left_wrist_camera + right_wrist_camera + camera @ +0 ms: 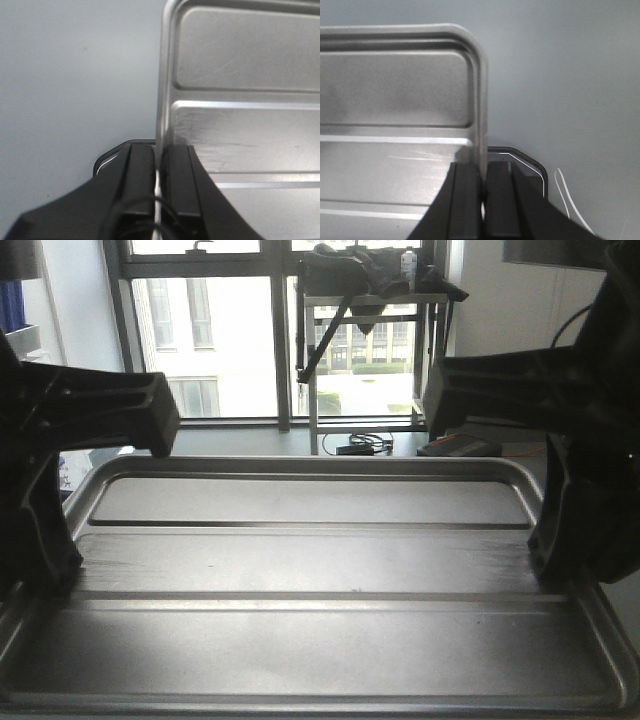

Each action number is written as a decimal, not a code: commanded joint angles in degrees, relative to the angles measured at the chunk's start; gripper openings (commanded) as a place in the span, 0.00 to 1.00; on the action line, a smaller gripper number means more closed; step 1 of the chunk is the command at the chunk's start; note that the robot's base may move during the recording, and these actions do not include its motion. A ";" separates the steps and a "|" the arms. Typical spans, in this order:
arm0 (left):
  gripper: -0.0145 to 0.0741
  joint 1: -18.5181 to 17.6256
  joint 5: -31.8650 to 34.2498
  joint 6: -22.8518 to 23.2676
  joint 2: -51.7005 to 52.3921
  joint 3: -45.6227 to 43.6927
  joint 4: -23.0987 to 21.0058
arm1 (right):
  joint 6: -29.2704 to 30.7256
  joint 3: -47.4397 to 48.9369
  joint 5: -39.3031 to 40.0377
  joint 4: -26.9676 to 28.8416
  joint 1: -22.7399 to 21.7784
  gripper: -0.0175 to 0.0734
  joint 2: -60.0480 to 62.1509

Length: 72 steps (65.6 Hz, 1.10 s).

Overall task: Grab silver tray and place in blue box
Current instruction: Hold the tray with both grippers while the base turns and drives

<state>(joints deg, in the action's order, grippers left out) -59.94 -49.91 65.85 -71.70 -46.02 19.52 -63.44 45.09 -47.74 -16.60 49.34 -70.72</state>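
The left gripper (pixel 159 151) is pinched shut on the silver tray (pixel 240 125). One black finger (pixel 141 175) is outside the tray's left rim and the other is inside. The thin rim is squeezed between them, and no gap shows.

The right gripper (pixel 482 170) holds the tray's right rim the same way. One finger (pixel 465 200) sits inside the tray, the other sits outside, and the rim is stuck between them.

So the tray hangs between the two grippers, one at each short end. Each gripper bites the rim about where the two long ridges end. In the front view the tray lies flat, open side up, and fills the bottom of the view. It is shiny and a bit scratched near the grippers.

Under each held end of the tray, a dark corner piece (pixel 112 154) with a bright edge peeks out beside the fingers. I cannot tell what it is. Below the tray is a plain grey surface (pixel 70 75). I cannot tell if the tray touches it. A thin white wire (pixel 565 192) lies on it, just past the tray's right end.

Far behind the tray is a big bright window (pixel 230 330). A metal table (pixel 375 300) stands in front of it with a dark heap and a small bottle (pixel 408 262) on top. Some cables (pixel 365 445) lie on the floor beyond the tray's far rim.
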 commanded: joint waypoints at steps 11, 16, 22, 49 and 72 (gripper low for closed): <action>0.15 -0.22 -1.12 0.65 1.18 -1.11 2.19 | 0.25 1.09 -0.64 -2.89 -0.07 0.25 1.12; 0.15 -0.22 -1.12 0.65 1.18 -1.11 2.09 | 0.25 1.09 -0.64 -2.89 -0.07 0.25 1.12; 0.15 -0.22 -1.12 0.65 1.18 -1.11 2.21 | 0.25 1.09 -0.64 -2.95 -0.07 0.25 1.12; 0.15 -0.22 -1.12 0.65 1.18 -1.11 2.21 | 0.25 1.09 -0.64 -3.02 -0.13 0.25 1.12; 0.15 -0.22 -1.12 0.65 1.18 -1.11 2.21 | 0.25 1.09 -0.64 -3.02 -0.13 0.25 1.12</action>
<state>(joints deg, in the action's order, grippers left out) -59.94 -49.91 65.85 -71.70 -46.02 19.62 -63.44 45.09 -47.74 -16.60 49.34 -70.72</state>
